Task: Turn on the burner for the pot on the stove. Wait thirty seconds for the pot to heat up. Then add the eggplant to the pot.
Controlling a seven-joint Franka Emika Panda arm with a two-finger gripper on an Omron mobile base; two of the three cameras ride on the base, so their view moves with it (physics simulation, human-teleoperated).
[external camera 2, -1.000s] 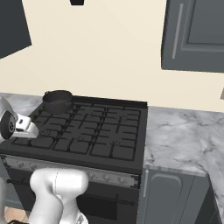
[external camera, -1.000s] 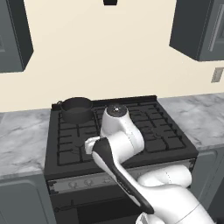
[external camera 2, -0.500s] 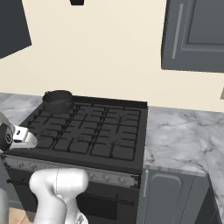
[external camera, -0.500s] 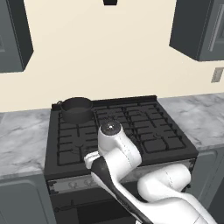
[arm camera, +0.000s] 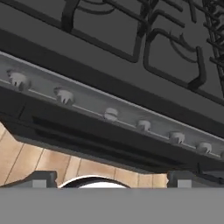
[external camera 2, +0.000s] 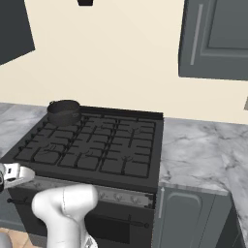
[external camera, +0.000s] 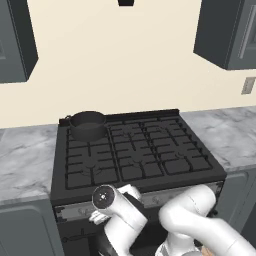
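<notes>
Seven knobs [arm camera: 111,114] sit in a row along the silver strip in my hand view, running from 9 o'clock down toward 4 o'clock, and I can read no writing, brand or mark on them or anywhere on the stove [external camera: 135,157]. My two finger tips [arm camera: 43,178] rise at the bottom corners of that view, far apart, so the jaws stand fully open with nothing between them. The knob strip lies above the tips, apart from them; nothing touches. Wood floor [arm camera: 26,159] shows below the oven front.

From the left base view I see the pot [external camera: 88,124] on the back-left burner [external camera: 89,136], at about 11 o'clock of the stove top, its rim dark and its inside not visible to me. The right base view shows the same pot [external camera 2: 64,112] at the stove's far left corner, and it also gives me the marble table [external camera 2: 198,150] to the stove's right, at 3 o'clock, which the hand view leaves out. The left base view shows marble table on both sides of the stove, plus an outlet [external camera: 247,85] on the wall at 2 o'clock. My arm's wrist [external camera: 112,202] hangs low in front of the knob strip there; in the right base view the hand pokes in at the 9 o'clock edge. The pot is well apart from the jaws, up and behind the strip. I cannot pick out the eggplant.
</notes>
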